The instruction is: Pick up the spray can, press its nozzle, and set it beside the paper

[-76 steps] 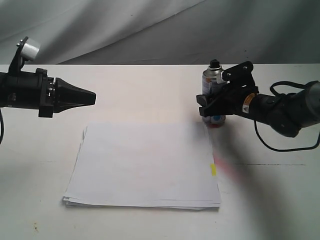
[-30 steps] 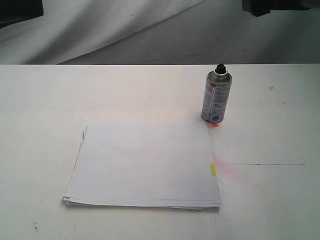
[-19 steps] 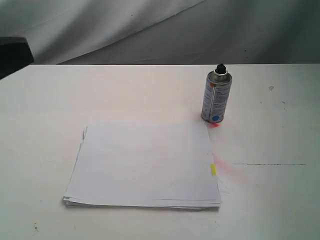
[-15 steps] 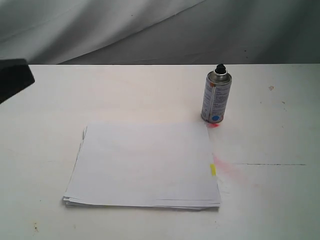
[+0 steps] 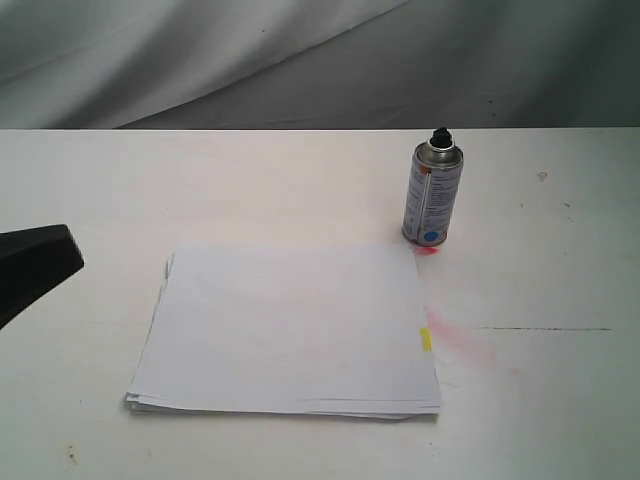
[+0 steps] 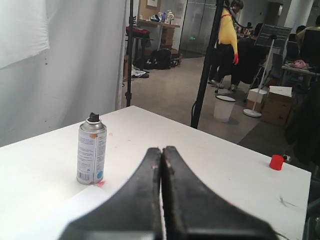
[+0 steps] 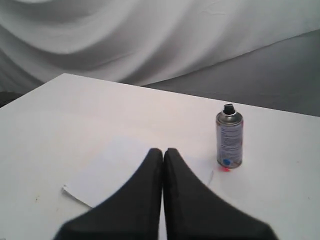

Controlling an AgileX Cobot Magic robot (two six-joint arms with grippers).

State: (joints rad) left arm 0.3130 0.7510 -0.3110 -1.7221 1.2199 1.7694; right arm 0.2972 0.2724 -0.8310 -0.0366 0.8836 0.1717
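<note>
Jaws pressed together, empty, on left gripper (image 6: 161, 150) and right gripper (image 7: 163, 151). Spray can (image 5: 433, 197) looks light, rigid, slick metal: best gripped mid-label, upright.

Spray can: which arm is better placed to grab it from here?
Right, probably. The spray can stands by the paper's corner on the right arm's side. The left gripper, shut, is at the exterior view's left edge, paper between. The right gripper, also shut, faces the can unobstructed.
</note>
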